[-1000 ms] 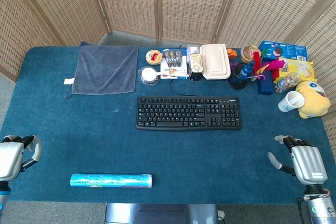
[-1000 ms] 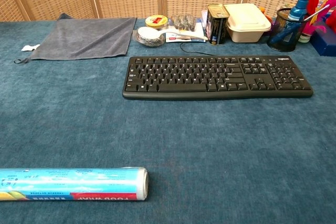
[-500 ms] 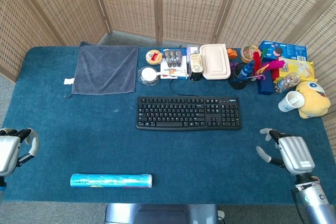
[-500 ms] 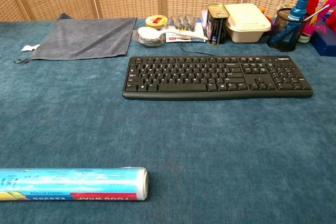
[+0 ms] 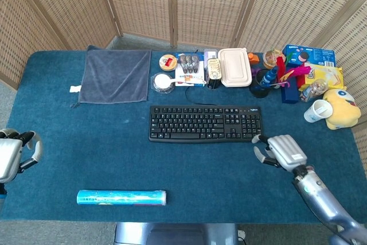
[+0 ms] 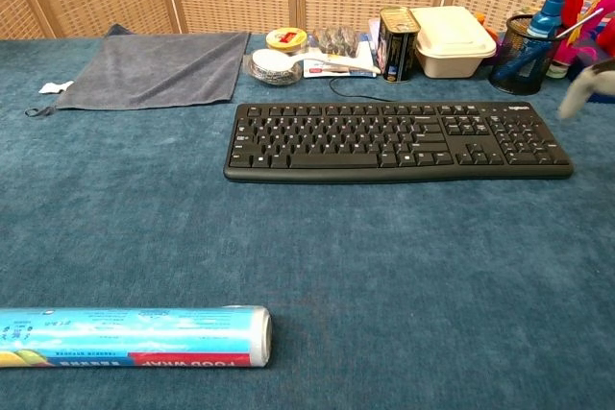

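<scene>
While left hand (image 5: pixel 11 158) idles, right hand (image 5: pixel 281 150) nears keyboard (image 5: pixel 206 123).

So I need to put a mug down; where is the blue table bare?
Bare cloth runs between the black keyboard and the blue cling-film roll, and left of the keyboard below the grey towel. The back right, around the white lidded box and yellow plush toy, is crowded.

Bright even daylight, soft shadows, sharp focus
</scene>
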